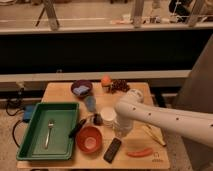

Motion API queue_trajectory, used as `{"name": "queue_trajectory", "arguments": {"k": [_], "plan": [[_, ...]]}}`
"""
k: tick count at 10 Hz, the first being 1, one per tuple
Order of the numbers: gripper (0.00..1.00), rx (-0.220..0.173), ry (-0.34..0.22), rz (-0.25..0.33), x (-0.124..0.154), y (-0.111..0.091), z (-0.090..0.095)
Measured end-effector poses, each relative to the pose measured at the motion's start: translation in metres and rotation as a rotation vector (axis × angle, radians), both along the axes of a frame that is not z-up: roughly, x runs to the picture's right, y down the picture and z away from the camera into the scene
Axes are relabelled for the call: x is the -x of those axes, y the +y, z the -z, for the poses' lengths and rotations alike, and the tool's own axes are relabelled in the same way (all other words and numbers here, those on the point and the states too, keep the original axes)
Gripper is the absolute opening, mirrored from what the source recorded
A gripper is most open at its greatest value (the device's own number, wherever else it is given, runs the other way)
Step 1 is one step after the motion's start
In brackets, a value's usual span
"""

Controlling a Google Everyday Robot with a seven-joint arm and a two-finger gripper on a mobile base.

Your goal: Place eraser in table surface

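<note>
The eraser (112, 149) is a small flat black slab lying on the light tan wooden table surface (60, 93) near its front edge, just right of a red bowl (89, 140). My white arm reaches in from the right and bends down over the table. My gripper (122, 133) hangs at its end, just above and slightly right of the eraser, beside a white cup (107, 115). The gripper is mostly hidden by the arm's wrist. Nothing shows held in it.
A green tray (30, 145) with a fork (49, 132) is at the left, a dark marker-like stick (77, 128) on its rim. A purple bowl (81, 88), orange (105, 80), grapes (119, 86), blue cup (90, 103), banana (153, 135) and red chili (139, 152) also lie about.
</note>
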State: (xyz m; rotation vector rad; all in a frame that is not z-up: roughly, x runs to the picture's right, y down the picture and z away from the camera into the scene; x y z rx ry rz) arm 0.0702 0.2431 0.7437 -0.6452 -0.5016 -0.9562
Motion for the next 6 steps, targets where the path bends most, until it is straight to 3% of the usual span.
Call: {"name": "queue_trajectory", "arguments": {"k": [3,6], "plan": [[0.8,0.081,0.028,-0.055,-0.007,0.026,-0.02],[0.8,0.153,0.03,-0.108,-0.013,0.051,-0.023]]}}
